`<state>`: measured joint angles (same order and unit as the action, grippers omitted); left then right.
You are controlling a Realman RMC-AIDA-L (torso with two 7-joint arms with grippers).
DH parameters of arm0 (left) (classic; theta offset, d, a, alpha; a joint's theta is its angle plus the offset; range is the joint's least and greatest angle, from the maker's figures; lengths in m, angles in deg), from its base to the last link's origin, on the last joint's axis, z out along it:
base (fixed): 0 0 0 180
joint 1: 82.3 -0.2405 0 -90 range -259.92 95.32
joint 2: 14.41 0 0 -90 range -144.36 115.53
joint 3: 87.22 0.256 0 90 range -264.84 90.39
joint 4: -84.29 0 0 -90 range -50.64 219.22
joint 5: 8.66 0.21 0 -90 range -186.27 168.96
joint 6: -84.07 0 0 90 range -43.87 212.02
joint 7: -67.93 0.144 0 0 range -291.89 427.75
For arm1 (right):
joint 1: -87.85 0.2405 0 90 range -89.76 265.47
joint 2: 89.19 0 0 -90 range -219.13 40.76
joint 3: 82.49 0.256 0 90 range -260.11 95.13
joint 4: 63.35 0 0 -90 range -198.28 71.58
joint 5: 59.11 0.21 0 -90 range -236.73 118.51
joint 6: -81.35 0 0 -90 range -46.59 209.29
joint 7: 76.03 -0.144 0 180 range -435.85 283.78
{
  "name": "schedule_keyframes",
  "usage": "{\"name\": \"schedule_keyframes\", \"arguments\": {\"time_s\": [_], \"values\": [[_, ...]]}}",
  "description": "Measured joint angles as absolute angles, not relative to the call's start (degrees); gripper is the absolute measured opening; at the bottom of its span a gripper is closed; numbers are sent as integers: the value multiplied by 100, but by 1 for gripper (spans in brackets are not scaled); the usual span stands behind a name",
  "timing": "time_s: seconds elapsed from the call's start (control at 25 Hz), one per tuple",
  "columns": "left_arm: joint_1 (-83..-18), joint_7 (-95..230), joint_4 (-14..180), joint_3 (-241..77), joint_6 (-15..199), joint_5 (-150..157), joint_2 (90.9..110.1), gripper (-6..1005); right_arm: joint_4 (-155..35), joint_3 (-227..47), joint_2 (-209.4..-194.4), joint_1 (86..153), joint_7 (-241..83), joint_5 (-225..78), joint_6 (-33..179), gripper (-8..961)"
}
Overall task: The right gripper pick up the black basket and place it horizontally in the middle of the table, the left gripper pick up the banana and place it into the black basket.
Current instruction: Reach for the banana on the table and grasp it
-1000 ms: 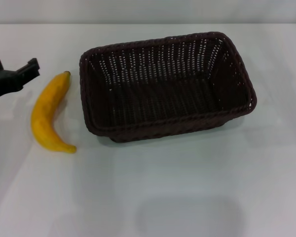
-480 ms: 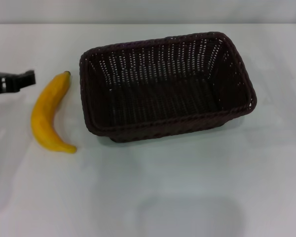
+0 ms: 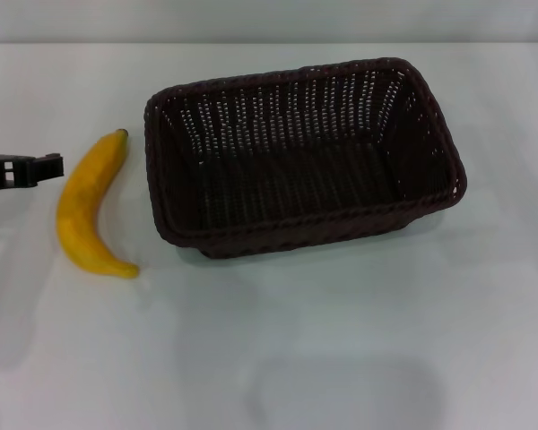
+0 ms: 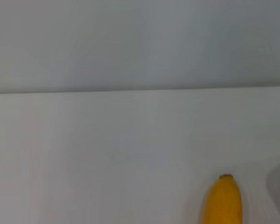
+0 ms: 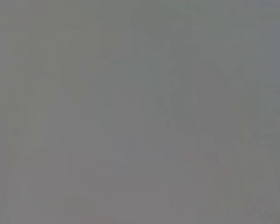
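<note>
Yellow-orange banana [image 3: 82, 207], dark-tipped; brown-black open-weave black basket [image 3: 300, 152]; plain white table [image 3: 341, 340]; black left gripper [image 3: 22, 168].

A black basket [image 3: 303, 157] sits lengthwise across the middle of the white counter [image 3: 341, 340], open side up. A banana [image 3: 87, 204] lies just to its left, apart from it. The left claw [image 3: 25, 168] pokes in from the left edge, close beside the banana.

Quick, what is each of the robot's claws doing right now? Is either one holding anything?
Left gripper: beside the banana, not touching it, holding nothing; open or shut cannot be told.
Right gripper: not in view.
</note>
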<state>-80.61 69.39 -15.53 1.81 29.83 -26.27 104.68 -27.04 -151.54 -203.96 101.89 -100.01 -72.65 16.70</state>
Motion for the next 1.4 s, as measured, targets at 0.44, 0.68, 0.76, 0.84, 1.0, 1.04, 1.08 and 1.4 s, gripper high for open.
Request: {"name": "schedule_keyframes", "arguments": {"time_s": [0.44,0.68,0.76,0.84,1.0,1.04,1.08,1.4], "values": [[-7893,6910,-1190,318,3107,-2613,10469,875,-2704,-15214,-20397,10147,-10096,-7359,1536,678],[-7661,6869,-992,324,2790,-2576,10467,875,-2705,-15228,-20396,10125,-10102,-7422,1480,677],[-7610,6840,-887,322,2770,-2574,10468,875,-2706,-15230,-20397,10118,-10115,-7433,1465,677],[-7586,6811,-767,321,2813,-2573,10468,875,-2706,-15235,-20397,10113,-10148,-7472,1458,677],[-7578,6799,-587,314,2938,-2599,10468,875,-2706,-15231,-20397,10107,-10189,-7543,1451,677],[-7584,6799,-573,316,2956,-2605,10469,875,-2706,-15228,-20397,10106,-10192,-7543,1451,677],[-7592,6798,-567,317,2975,-2609,10471,875,-2706,-15227,-20397,10106,-10193,-7543,1451,677],[-7627,6780,-448,303,3182,-2613,10477,875,-2756,-15234,-20397,10102,-10259,-7554,1405,677]]}}
